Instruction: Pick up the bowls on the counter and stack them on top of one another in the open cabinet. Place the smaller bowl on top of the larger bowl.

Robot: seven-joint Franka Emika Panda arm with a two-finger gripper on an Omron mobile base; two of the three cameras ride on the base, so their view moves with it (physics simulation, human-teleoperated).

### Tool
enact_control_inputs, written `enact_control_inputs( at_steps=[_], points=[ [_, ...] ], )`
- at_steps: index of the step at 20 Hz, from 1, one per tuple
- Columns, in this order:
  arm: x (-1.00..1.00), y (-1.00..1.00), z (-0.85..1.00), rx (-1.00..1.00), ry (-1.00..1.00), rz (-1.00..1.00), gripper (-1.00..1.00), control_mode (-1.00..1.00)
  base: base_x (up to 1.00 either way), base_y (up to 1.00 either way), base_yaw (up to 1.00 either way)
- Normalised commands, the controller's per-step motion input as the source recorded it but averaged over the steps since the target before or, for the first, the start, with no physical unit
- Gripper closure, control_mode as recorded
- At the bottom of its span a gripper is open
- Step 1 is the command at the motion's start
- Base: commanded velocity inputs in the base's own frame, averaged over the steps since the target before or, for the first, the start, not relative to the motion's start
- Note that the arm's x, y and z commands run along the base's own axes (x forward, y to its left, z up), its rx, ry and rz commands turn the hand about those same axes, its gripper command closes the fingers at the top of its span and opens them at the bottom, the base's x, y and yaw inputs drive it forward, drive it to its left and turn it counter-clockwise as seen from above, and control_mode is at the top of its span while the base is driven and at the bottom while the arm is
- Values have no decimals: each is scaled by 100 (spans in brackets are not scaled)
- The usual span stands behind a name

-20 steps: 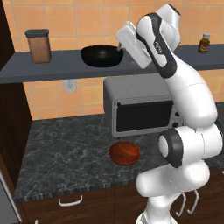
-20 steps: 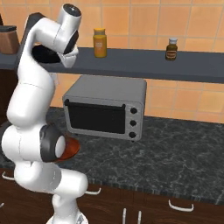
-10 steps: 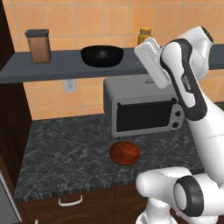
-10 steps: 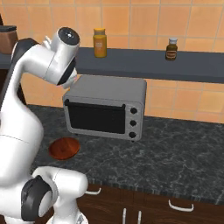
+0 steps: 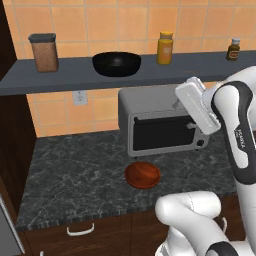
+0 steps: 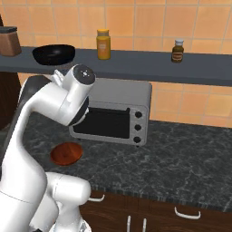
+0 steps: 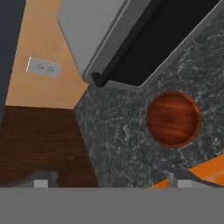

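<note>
Bowls first, seen from my jaws: my jaws (image 7: 109, 181) stand wide apart with nothing between them, their two tips low at the edge of the hand view. Beyond them, the smaller bowl (image 7: 173, 118) lies upright on the counter (image 7: 118, 144), a shallow reddish-brown round with its hollow facing my camera. It sits just in front of the toaster oven (image 7: 144, 39), apart from it, near the oven's dark glass door. An outlet (image 7: 42, 67) shows on the tan tiled wall (image 7: 48, 52) to one side, and a dark brown wooden panel (image 7: 39, 140) stands where the counter ends.

From the left base view, my hand (image 5: 197, 105) hangs in front of the toaster oven's upper right corner, well above the smaller bowl (image 5: 142, 175), which rests alone on the dark marbled stone. The larger bowl (image 5: 116, 64), glossy black, sits upright on the open cabinet (image 5: 75, 77), the long grey shelf over the oven. On that shelf a brown-filled jar (image 5: 44, 52) stands to its left, a yellow bottle (image 5: 165, 48) just to its right, and a small dark bottle (image 5: 233, 49) far along.
</note>
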Motion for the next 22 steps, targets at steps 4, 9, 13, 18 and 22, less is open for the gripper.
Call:
enact_control_inputs(
  at_steps=[4,9,13,18,22],
  points=[
    [-16,-32,-83,-5,15,6,-100,-100,0,0,0],
    [-14,-10,-89,-5,7,8,-100,-100,0,0,0],
    [9,2,-76,-10,19,2,-100,-100,0,0,0],
    [8,-2,-46,-2,24,0,-100,-100,0,0,0],
    [12,-8,-37,0,16,0,-100,-100,0,0,0]
  ],
)
